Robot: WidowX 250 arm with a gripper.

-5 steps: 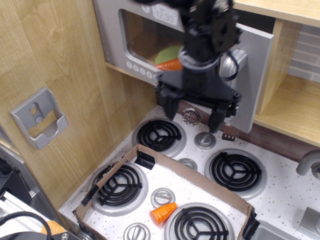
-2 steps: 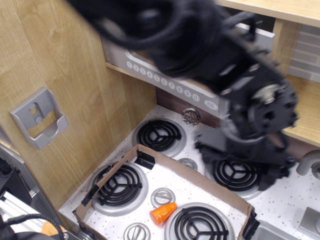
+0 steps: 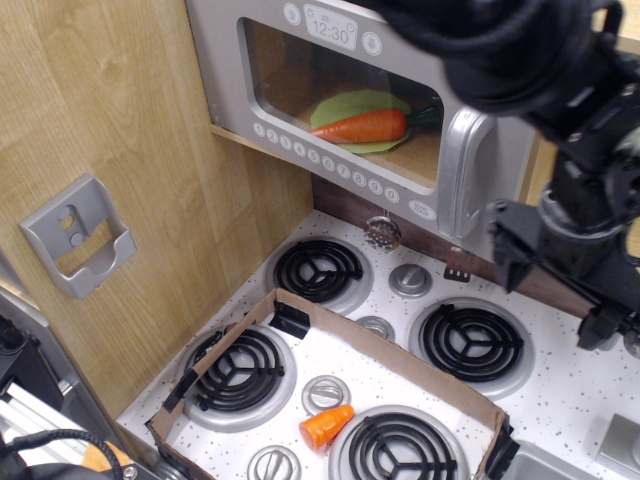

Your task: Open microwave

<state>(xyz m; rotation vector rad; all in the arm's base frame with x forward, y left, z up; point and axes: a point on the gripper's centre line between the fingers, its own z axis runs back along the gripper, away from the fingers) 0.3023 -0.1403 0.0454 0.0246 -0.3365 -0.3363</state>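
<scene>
The silver-grey microwave [image 3: 235, 75] hangs at the top centre, with a 12:30 display and a row of round white buttons along its lower edge. Through the clear window I see a toy carrot [image 3: 365, 126] on a green plate. The curved grey handle [image 3: 462, 170] stands at the door's right side. The door looks flush with the front, but my arm hides its right edge. My black gripper [image 3: 548, 300] hangs to the right of and below the handle, above the counter to the right of the back right burner. Its jaws are open and empty.
A toy stove with four black coil burners [image 3: 318, 270] lies below. A cardboard frame [image 3: 380, 350] rests over the front burners. An orange cup [image 3: 327, 426] lies on its side between them. A grey wall holder [image 3: 78, 235] is on the wooden panel at left.
My arm has swung from in front of the microwave down and to the right. The window, blocked before, now shows. The door still looks flush.
</scene>
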